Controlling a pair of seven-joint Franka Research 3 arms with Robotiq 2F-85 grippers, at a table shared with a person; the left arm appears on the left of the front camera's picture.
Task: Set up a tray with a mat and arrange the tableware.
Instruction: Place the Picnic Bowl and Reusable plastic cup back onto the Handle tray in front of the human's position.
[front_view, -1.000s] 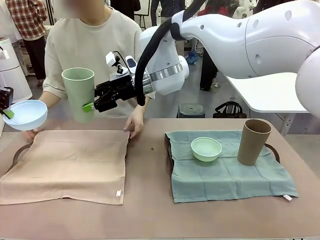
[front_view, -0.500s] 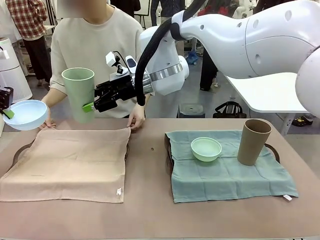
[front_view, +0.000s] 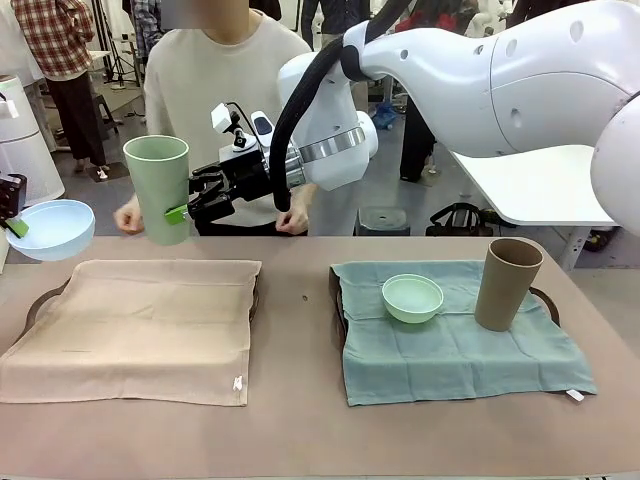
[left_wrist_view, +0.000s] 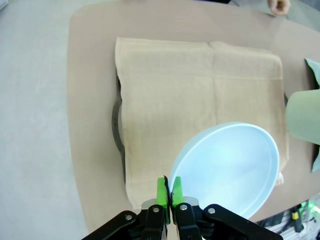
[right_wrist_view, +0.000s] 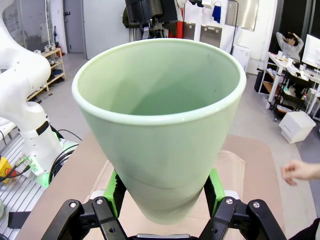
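Gripping the pale green cup (front_view: 158, 188) upright, my right jaws (front_view: 181, 211) stand wide around its lower wall, green pads (right_wrist_view: 212, 186) on either side. My left jaws (left_wrist_view: 167, 192) are pinched shut on the rim of the pale blue bowl (left_wrist_view: 227, 167), held in the air. Below both lies the tan mat (front_view: 135, 327) over its tray (left_wrist_view: 116, 125). Farther along the desk (front_view: 300, 420), a green mat (front_view: 455, 350) carries the mint bowl (front_view: 412, 297) and brown cup (front_view: 508, 284). Beyond my right jaws, a person's hand (front_view: 128, 216) hangs over the far edge.
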